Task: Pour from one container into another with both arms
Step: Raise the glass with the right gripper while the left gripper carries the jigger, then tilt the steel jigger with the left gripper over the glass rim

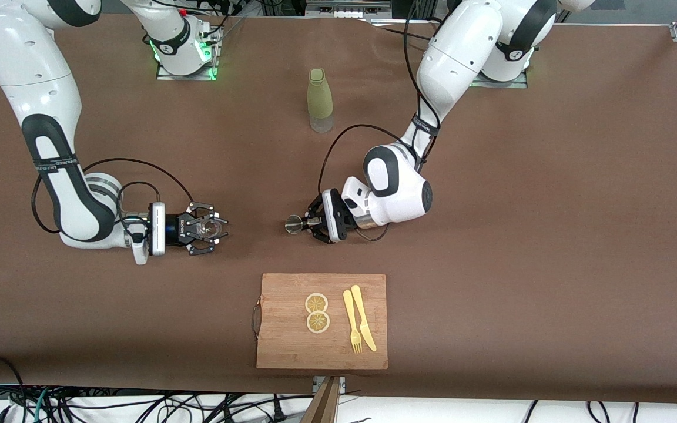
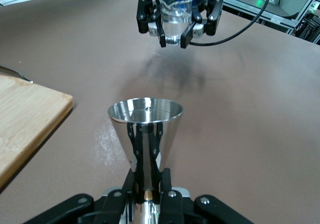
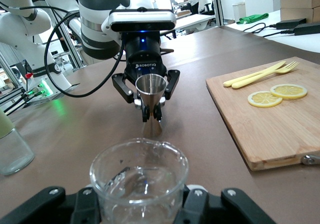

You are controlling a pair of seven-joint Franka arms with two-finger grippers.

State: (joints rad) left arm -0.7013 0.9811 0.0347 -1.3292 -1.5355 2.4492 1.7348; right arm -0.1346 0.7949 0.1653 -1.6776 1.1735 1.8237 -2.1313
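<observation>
Between the fingers of the right arm's black two-finger hand (image 1: 212, 229), a tiny clear drinking glass (image 1: 208, 228) is clamped upright, with a little clear liquid seen in its base; the hand is closed on the glass wall, well above the brown tabletop (image 1: 491, 235) toward the right arm's end. Facing it, the left arm's black hand (image 1: 309, 225) is closed tight on the narrow waist of a small silver hourglass-shaped metal jigger (image 1: 294, 224), held upright with its round rim open upward. The two vessels are well apart, with bare tabletop between them. For a clean pour, the glass would best be brought over the jigger's rim before any tilt is begun, the jigger kept level and steady, and the tilt made slowly, since the rim is narrow and easily missed. A bamboo cutting board (image 1: 280, 346) with two lemon slices (image 1: 317, 312) lies nearer the front camera, and a tall olive-green bottle (image 1: 319, 98) stands farther from it.
</observation>
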